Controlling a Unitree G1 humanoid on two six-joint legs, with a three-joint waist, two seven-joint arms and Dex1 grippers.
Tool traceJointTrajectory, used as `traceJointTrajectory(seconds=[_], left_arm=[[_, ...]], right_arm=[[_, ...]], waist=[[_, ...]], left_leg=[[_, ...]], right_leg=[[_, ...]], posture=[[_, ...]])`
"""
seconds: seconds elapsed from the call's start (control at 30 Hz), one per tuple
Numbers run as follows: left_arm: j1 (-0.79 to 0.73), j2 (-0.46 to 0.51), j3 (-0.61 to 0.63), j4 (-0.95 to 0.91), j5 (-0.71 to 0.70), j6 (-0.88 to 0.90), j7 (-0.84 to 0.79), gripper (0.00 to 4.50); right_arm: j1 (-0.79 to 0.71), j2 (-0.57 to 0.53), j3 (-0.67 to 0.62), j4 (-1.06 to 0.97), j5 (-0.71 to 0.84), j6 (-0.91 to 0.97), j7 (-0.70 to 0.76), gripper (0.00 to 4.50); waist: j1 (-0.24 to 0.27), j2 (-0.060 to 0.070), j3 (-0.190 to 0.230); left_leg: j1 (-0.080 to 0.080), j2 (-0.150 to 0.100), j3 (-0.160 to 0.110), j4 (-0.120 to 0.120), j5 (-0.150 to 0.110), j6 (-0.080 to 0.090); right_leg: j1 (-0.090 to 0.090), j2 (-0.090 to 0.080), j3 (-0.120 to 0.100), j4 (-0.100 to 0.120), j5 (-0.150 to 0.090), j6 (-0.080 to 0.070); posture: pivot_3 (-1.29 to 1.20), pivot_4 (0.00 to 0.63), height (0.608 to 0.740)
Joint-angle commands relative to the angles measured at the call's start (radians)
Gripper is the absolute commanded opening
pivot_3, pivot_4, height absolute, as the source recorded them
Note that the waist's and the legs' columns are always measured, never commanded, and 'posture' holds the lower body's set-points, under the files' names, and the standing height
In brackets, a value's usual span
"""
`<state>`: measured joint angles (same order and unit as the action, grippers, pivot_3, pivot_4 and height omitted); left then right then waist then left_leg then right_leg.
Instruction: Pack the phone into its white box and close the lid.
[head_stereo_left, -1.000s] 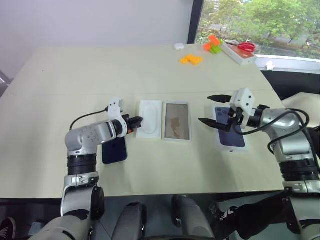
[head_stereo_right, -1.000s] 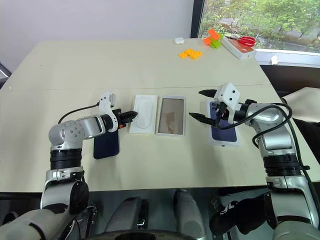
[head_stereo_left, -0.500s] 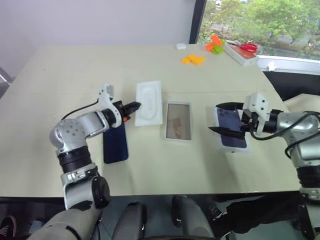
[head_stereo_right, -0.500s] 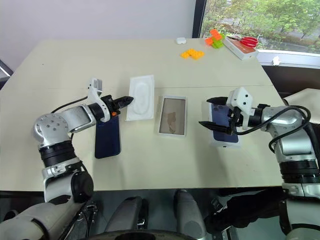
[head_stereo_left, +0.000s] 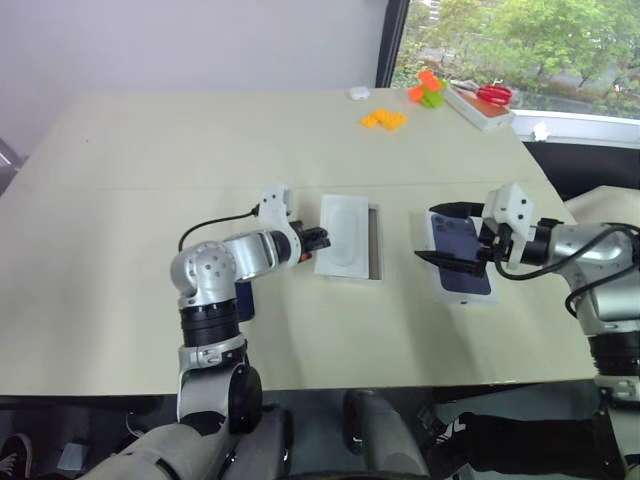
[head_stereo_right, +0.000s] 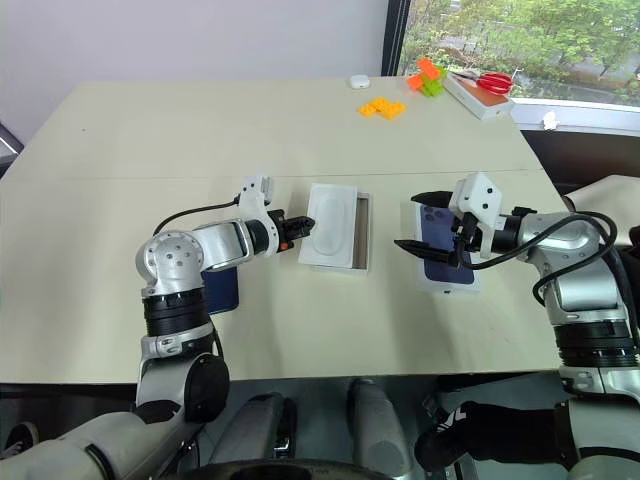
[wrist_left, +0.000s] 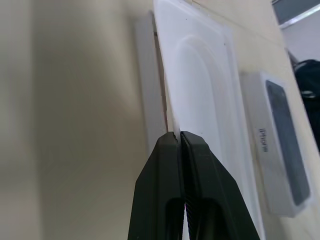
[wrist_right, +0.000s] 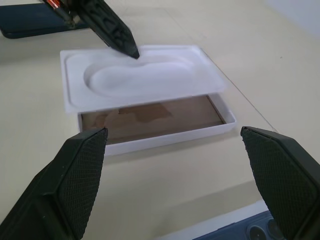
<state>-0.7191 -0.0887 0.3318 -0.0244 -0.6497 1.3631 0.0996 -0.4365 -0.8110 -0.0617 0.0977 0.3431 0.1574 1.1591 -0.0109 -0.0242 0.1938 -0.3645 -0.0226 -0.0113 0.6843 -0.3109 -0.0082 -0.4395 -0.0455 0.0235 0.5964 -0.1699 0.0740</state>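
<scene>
1. The white box (head_stereo_right: 358, 232) is mostly hidden under the white insert (head_stereo_right: 330, 224); only its right strip shows.
2. Left tool (head_stereo_right: 297, 224), shut, pinches the insert's left edge.
3. The phone (head_stereo_right: 218, 288), left of the box, is half hidden by the left arm.
4. The lid (head_stereo_right: 446, 258) lies right of the box; right tool (head_stereo_right: 420, 221) hovers over it, wide apart, empty.
5. Bare bench (head_stereo_right: 300, 320) lies in front of the box.

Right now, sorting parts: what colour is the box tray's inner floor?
Tan-brown, inside the white box; clearest in the right wrist view.

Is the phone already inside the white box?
No. The phone lies on the table beside the left arm, while the left end effector holds the white insert over the white box.
</scene>
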Motion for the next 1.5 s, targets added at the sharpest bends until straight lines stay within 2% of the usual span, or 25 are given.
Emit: traceJointTrajectory(seconds=[0.03,0.23,0.43,1.07,1.5], left_arm=[[-0.015,-0.03,-0.006,-0.017,0.02,-0.029,0.028,0.04],[-0.039,-0.061,-0.013,0.009,0.034,-0.04,0.026,0.04],[-0.053,-0.052,-0.011,0.035,0.047,-0.007,0.027,0.04],[-0.097,-0.028,-0.079,0.139,0.112,-0.079,-0.019,0.04],[-0.097,-0.072,-0.047,0.167,0.127,-0.101,0.019,0.04]], right_arm=[[0.006,-0.002,-0.024,-0.046,0.004,-0.016,-0.013,4.5],[0.007,0.002,-0.02,-0.061,0.003,-0.009,-0.024,4.5],[0.002,0.002,-0.021,-0.05,-0.006,-0.018,-0.029,4.5],[0.025,-0.005,-0.031,-0.067,-0.008,-0.025,-0.043,4.5],[0.036,-0.002,-0.03,-0.07,-0.012,-0.037,-0.058,4.5]], waist=[[0.0,0.0,0.0],[-0.001,0.0,0.0],[-0.001,0.0,0.0],[-0.001,0.0,0.0],[-0.001,0.0,0.0]], left_leg=[[0.0,0.0,0.0,0.0,0.0,0.0],[0.0,-0.001,0.0,0.0,0.0,0.0],[0.0,-0.001,0.0,0.0,0.0,0.0],[0.0,-0.001,0.0,0.0,0.0,0.0],[0.0,-0.001,0.0,0.0,0.0,0.0]], right_leg=[[0.0,0.0,0.0,0.0,0.0,0.0],[0.0,0.0,0.0,-0.001,0.0,0.0],[0.0,0.001,0.0,-0.001,0.0,0.0],[0.0,0.0,0.0,-0.001,0.0,0.0],[0.0,0.0,0.0,-0.001,0.0,0.0]], posture=[[0.0,0.15,0.74],[0.0,0.15,0.74],[0.0,0.15,0.74],[0.0,0.15,0.74],[0.0,0.15,0.74]])
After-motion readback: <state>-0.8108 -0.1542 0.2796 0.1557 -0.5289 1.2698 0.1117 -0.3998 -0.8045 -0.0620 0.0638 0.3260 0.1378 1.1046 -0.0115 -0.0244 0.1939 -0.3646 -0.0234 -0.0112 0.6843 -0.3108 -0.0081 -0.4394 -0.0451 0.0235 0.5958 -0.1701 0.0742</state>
